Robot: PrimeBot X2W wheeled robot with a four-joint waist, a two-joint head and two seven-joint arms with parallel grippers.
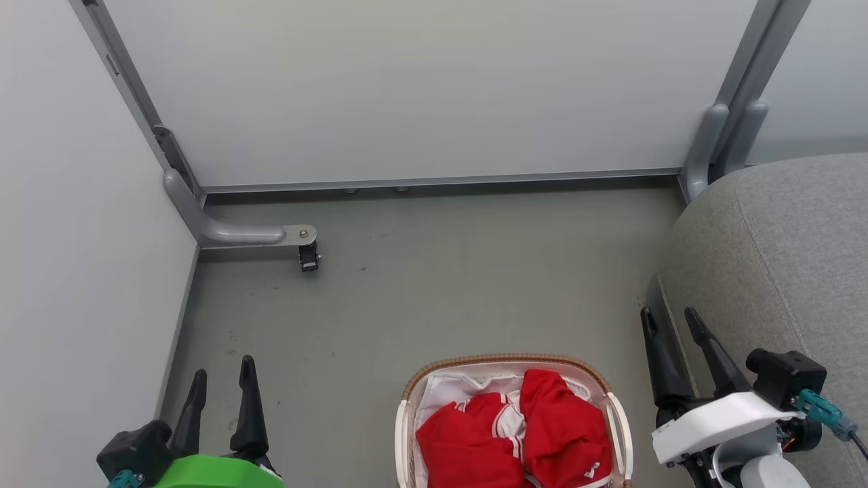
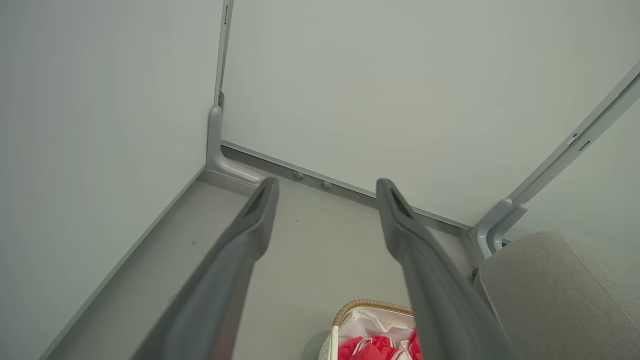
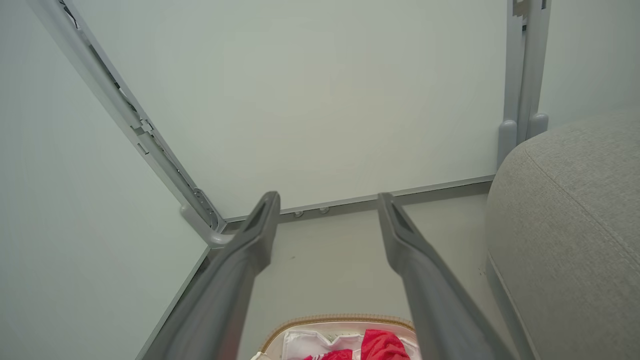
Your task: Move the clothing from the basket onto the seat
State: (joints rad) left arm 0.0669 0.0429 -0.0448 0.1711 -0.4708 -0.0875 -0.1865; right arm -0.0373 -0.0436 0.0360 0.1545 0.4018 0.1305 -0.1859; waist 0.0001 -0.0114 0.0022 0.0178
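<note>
Pale grey floor [image 1: 434, 291] boxed in by blank off-white partition panels [image 1: 434, 88] on grey metal frames, with a frame foot and small black castor [image 1: 309, 257] near the left corner. At the bottom centre of the head view, standing on that floor, the basket [image 1: 502, 358]: cream plastic, brown woven-look rim, white handles at either side, long axis running left to right, near side cut off by the picture's edge. Inside it, over a white liner [image 1: 447, 393], the clothing [image 1: 563, 434]: two bright-red garments crumpled side by side, the left one lower with white stripes and trim toward the middle, the right one heaped higher and stretched along the basket's width. Near the right garment's lower edge, a tiny white mark, too small to read. Just right of the basket, the seat [image 1: 780, 257]: grey fabric, rounded edge, stitched seam. Left gripper [image 1: 223, 366] at lower left, fingers released and spread, pointing toward the far wall, over bare floor well left of the basket. Right gripper [image 1: 670, 312] at lower right, fingers likewise parted, grasping nothing, tips at the seat's near edge.
</note>
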